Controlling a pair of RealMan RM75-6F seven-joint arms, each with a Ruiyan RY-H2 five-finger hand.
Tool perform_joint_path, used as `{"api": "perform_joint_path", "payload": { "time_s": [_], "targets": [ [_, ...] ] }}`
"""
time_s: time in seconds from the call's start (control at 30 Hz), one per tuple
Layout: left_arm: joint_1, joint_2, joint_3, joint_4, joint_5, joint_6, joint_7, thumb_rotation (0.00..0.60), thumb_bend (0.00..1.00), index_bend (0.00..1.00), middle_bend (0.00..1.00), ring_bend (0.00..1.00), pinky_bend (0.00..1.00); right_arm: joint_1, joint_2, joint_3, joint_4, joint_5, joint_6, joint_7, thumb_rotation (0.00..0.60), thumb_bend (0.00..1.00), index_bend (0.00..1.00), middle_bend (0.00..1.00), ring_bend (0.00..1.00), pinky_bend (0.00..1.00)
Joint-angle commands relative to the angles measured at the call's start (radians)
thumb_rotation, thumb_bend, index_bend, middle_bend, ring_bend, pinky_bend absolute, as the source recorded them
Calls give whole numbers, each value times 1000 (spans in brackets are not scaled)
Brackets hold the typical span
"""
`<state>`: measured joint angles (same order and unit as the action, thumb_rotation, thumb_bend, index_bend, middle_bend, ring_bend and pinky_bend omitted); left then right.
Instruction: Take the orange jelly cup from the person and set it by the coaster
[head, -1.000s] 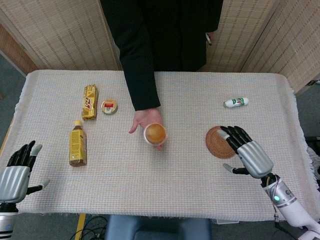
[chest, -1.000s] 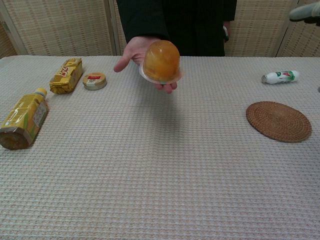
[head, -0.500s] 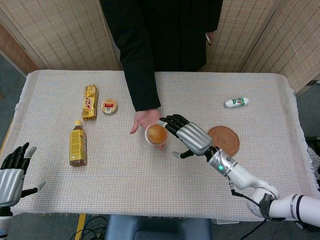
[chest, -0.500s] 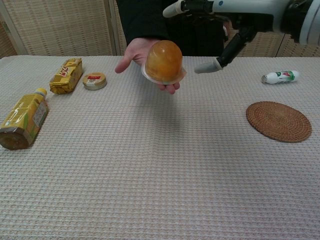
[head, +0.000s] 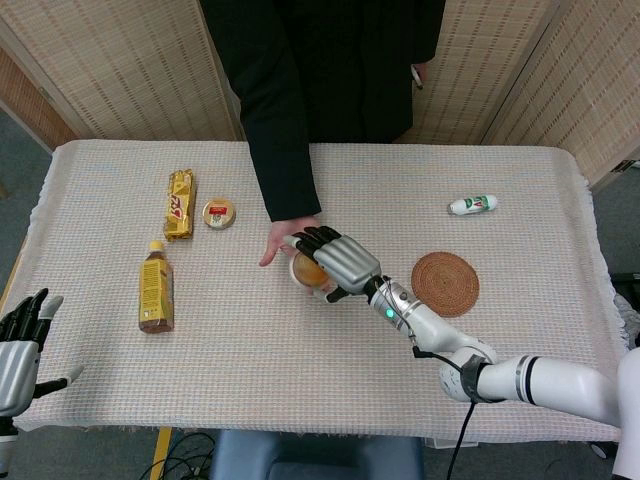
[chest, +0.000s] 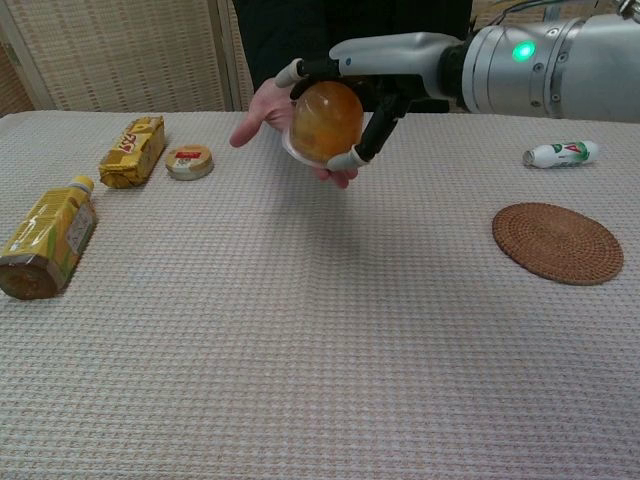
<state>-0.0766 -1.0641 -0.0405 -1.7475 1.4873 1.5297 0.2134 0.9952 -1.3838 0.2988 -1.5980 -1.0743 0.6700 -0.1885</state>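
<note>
The orange jelly cup (head: 307, 271) (chest: 322, 122) lies dome-up on the person's open palm (head: 281, 240) (chest: 260, 105) over the middle of the table. My right hand (head: 341, 262) (chest: 392, 58) reaches in from the right and grips it, fingers arched over the dome and thumb against the rim on the right side. The palm is still under the cup. The round woven coaster (head: 445, 284) (chest: 557, 243) lies flat to the right, apart from the hand. My left hand (head: 17, 348) hangs open off the table's near left corner, seen only in the head view.
A tea bottle (head: 155, 290) (chest: 45, 240) lies on the left. Behind it are a yellow snack bar (head: 179, 203) (chest: 133, 150) and a small round tin (head: 219, 212) (chest: 189, 161). A small white bottle (head: 473, 204) (chest: 558, 153) lies beyond the coaster. The person stands at the far edge.
My right hand has swung left from above the coaster to the person's palm and closed its fingers around the jelly cup. The left hand has drifted slightly left.
</note>
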Motion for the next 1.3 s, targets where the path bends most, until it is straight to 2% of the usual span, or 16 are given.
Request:
{"api": "perform_joint_path", "payload": {
  "time_s": [0.03,0.1,0.23,0.33,0.6,0.8,0.9,1.1,1.3],
  "targets": [
    [1,-1,0,2,1,0,-1,600,143,33,0,0,162,16,-29,-9,28,25,38,-37,600,373,159,182,96,285],
    [2,-2,1,4,2,0,-3,600,143,33,0,0,162,14,-42,-12,36,19,75,-52,600,426,284,266,183,418],
    [3,-4,0,8,-2,-2,-4,600,143,35,0,0,162,0,-54,-12,39,-4,132,-44,600,494,473,376,314,604],
    [0,-7,-2,8,-3,-6,-4,600,143,37,0,0,162,-8,-52,-18,36,-19,154,-40,600,513,507,399,353,661],
    [-5,-9,-6,6,-2,-13,1,600,143,37,0,0,162,-56,0,-22,-21,-88,223,17,600,519,543,421,390,708],
    [-9,-8,-7,4,3,-16,3,600,143,37,0,0,162,-132,120,-34,-98,-148,289,73,600,520,553,433,409,717],
    [-10,-9,-7,2,4,-17,6,600,143,37,0,0,162,-170,175,-50,-102,-160,305,99,600,519,559,437,416,717],
    [-14,-17,-5,-3,7,-24,18,600,143,37,0,0,162,-201,188,-103,-23,-142,252,121,600,520,560,437,419,718],
    [-16,-18,-4,-11,10,-26,29,600,143,37,0,0,162,-187,73,-150,139,-117,159,134,600,520,560,437,419,717]
  ]
}}
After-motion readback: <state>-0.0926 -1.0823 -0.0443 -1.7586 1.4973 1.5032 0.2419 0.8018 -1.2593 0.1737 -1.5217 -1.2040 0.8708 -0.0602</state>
